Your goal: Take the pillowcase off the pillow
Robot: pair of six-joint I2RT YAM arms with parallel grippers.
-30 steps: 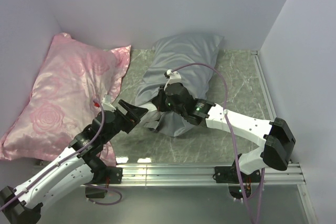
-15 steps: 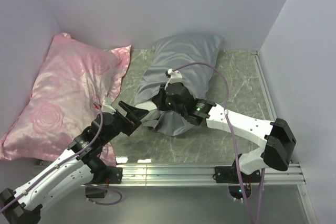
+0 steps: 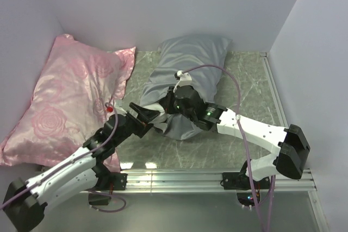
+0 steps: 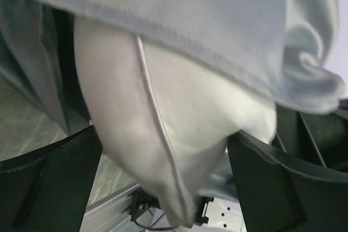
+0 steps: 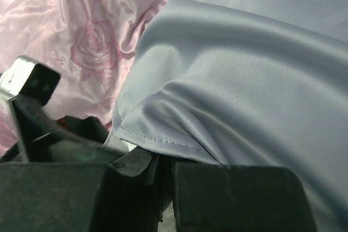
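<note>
Grey-blue satin pillowcase lies on the desk, right of the pink rose pillow, its near hem pinched by the right end effector to lift the mouth, while the left end effector, jaws spread wide, straddles the exposed white pillow corner, seemingly to grip it.

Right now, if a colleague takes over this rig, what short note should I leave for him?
The left hand is open, one finger on each side of the white pillow corner.
The right hand is shut on the hem of the pillowcase.
Done: one pillow corner sticks out of the near opening.
Left: grip that corner and pull the case off; it covers most of the pillow.
</note>
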